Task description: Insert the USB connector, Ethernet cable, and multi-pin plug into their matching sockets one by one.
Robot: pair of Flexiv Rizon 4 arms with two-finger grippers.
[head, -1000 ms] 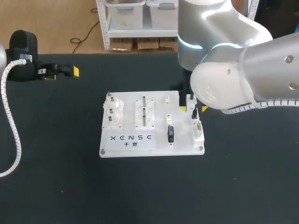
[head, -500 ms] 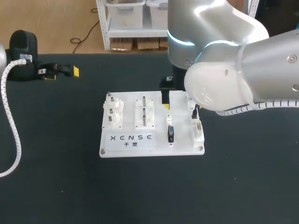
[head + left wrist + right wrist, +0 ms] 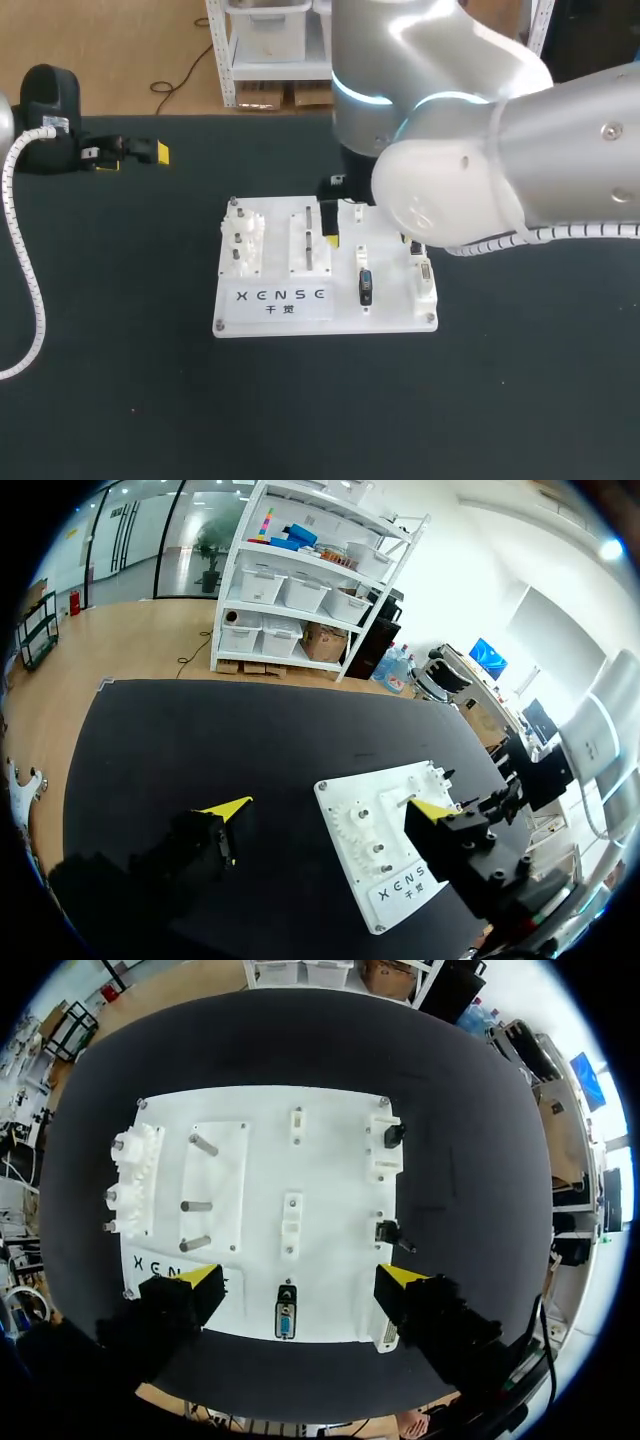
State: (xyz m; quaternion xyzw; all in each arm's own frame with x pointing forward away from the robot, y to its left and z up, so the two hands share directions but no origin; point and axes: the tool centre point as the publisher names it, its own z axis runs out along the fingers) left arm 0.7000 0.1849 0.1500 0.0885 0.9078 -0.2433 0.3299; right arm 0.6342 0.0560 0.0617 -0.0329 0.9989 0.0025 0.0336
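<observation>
R fingers (image 3: 197,1280) spread wide, empty, over board (image 3: 330,1160). Multi-pin plug (image 3: 286,1322) lies btwn them, prob. lining up a pick. L fingers (image 3: 225,810) open, empty, board ahead.

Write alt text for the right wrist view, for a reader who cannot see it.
The open, yellow-tipped right gripper hangs above a white rectangular plastic board on a black table. The board carries three metal pegs, small white sockets and, under the gripper, a black-and-blue connector.
</observation>
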